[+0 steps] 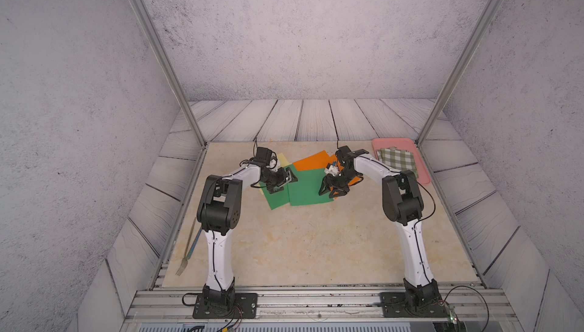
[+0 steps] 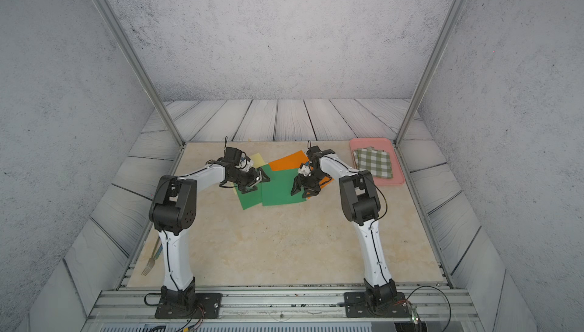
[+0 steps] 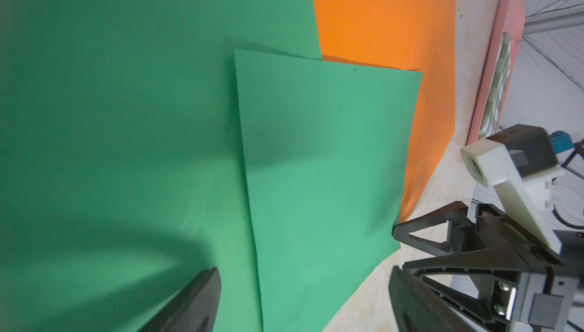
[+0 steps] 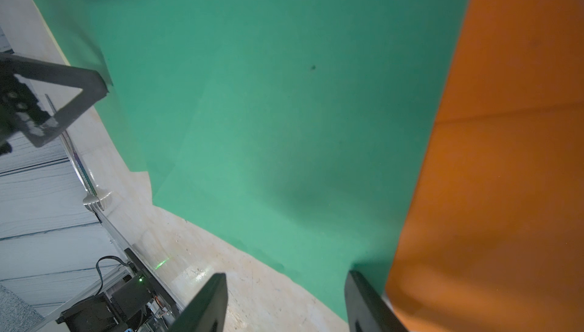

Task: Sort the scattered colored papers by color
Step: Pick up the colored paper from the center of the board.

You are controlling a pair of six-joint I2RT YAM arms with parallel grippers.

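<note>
– Two green sheets are all I can see whole. How much of the pile at the middle of the frame is covered?

– Plenty. The right green paper (image 1: 311,188) lies over one edge of the left green paper (image 1: 276,199) and over the lower part of the upper orange paper (image 1: 311,160). The second orange paper (image 1: 335,197) shows only as slivers around the right wrist. The pale yellow paper (image 1: 283,158) peeks out at the pile's upper left, behind the left wrist, with a thin strip down the left edge. One yellow sheet or two, I cannot tell.

– And the grippers?

– The left gripper (image 1: 284,182) has its jaws spread wide above the left green paper, with nothing between them. Whether the tips touch the sheet is unclear. The right gripper (image 1: 328,193) is about half open at the lower right corner of the right green paper, where green meets orange. It has nothing pinched.

– The room?

– Grey textured walls (image 1: 300,30), pale wood planks (image 1: 316,118), then a beige marbled tabletop (image 1: 300,245). At its upper right a pink tray (image 1: 392,141) holds a checked cloth (image 1: 398,160). At the lower left edge lies a fork (image 1: 181,267), its handle partly behind the left arm
</note>
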